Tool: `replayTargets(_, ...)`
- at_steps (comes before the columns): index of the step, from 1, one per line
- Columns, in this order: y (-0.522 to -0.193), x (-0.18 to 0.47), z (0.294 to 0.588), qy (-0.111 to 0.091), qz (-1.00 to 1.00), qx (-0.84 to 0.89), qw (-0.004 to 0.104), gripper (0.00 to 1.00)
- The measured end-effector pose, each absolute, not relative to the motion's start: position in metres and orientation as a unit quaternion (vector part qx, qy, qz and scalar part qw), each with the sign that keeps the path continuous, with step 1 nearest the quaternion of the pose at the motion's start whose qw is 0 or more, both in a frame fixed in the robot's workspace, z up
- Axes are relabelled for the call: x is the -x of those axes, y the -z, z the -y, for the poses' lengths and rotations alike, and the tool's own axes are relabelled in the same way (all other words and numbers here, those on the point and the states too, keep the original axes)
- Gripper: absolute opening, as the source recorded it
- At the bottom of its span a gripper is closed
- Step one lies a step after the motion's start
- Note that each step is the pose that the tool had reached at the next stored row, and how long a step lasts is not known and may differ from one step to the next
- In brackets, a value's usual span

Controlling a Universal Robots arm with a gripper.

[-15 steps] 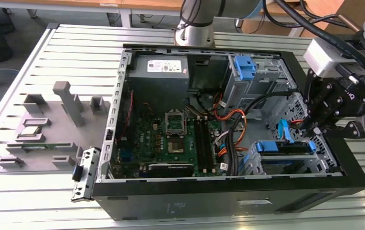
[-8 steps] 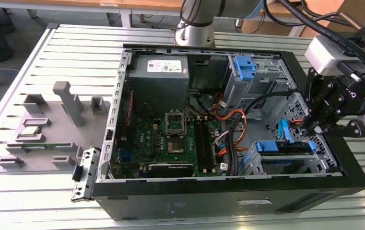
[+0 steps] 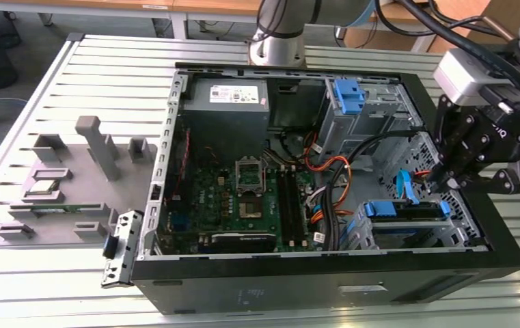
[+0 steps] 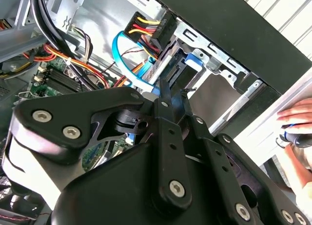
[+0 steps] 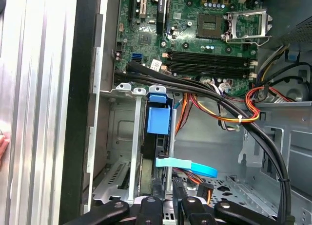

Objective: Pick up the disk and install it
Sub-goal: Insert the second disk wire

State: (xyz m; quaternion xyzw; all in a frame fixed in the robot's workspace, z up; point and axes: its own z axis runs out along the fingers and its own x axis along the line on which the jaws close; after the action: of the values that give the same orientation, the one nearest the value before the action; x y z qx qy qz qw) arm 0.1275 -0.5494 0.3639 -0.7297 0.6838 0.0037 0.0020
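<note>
Disk point(image 3: 407, 210) seated on edge in the drive cage point(image 3: 419, 229) inside the computer case point(image 3: 478, 256), directly beneath the gripper point(image 3: 448, 179). Jaws nearly together over its blue rail; contact cannot be told; drive body largely hidden

Open computer case point(image 3: 333, 266), tool point(image 3: 448, 179) above blue-railed disk point(image 3: 406, 209)

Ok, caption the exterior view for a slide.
Gripper lowered into the open computer case, at the blue-railed disk in the drive bay.
</note>
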Motion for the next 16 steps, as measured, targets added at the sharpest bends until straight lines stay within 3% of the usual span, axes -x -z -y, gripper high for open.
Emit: replayTargets(16,-0.362,-0.131,0.536,-0.005,-0.684,0.73,0.003,0.23)
